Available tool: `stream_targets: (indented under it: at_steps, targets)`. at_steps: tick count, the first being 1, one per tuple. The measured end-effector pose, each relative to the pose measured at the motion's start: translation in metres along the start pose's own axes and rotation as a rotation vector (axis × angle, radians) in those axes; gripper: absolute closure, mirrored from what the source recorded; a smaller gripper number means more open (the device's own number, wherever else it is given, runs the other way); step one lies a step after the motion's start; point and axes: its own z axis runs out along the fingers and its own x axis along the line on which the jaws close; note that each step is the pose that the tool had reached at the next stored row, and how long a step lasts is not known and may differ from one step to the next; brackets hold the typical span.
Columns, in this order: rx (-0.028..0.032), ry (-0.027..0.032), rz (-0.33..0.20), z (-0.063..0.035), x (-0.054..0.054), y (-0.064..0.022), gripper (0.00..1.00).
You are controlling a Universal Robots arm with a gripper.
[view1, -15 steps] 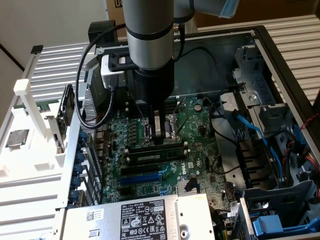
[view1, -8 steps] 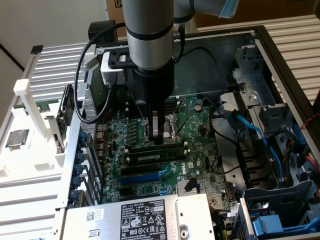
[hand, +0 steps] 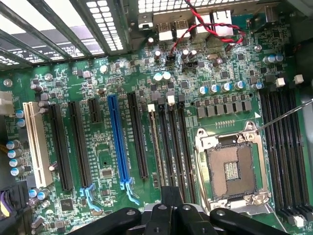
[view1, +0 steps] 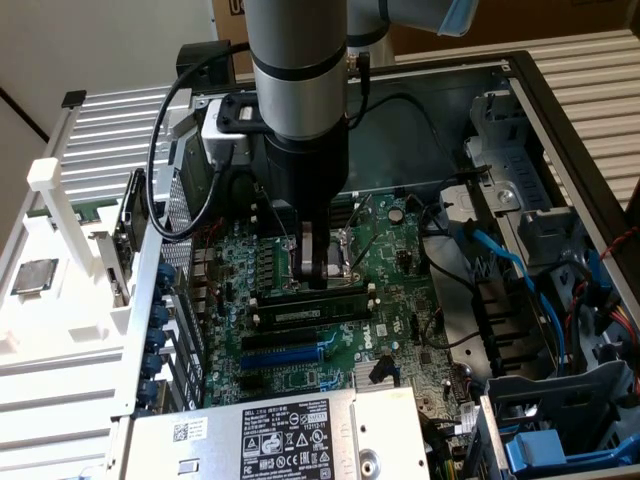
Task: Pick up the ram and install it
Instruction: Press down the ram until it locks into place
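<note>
A: What can't you make out here?

B: The claw [view1: 320,262] itself is half buried. In the exterior view the arm's grey wrist blocks the motherboard [view1: 390,330] behind it, and just the two dark fingertips poke out below, pressed together with no gap between them. In the wrist view the claw [hand: 171,208] is cut off at the picture's edge, and its black linkages cover the near ends of the memory slots.

A: So the claw is closed. Is it on anything?

B: Closed, yes. Whether it pinches something I cannot tell; the tips hover well above the board, clear of the ram, and the arm partly hides them.

A: Where is the ram, then?

B: It lies in the white tray left of the computer case. Another stick looks seated in the board, level with the slot, but the latches at its ends are too small to judge.

A: And how does the seated stick look?

B: A long, narrow stick, dark along its top edge, with a pale label strip near the middle. The chips can't be made out singly. In the wrist view one slot [hand: 155,147] shows a thin brownish-green edge running along it, which may be the same stick seen from above.

A: Anything else cropped?

B: The power supply [view1: 265,435] runs off the bottom edge, and the drive cage [view1: 560,420] off the exterior view's right.
</note>
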Motion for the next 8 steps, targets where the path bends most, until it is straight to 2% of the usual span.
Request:
stream_targets:
  at_steps: [8]
  targets:
    - [0.0030,0.0006,0.064,0.0000,0.0000,0.0000,0.89]
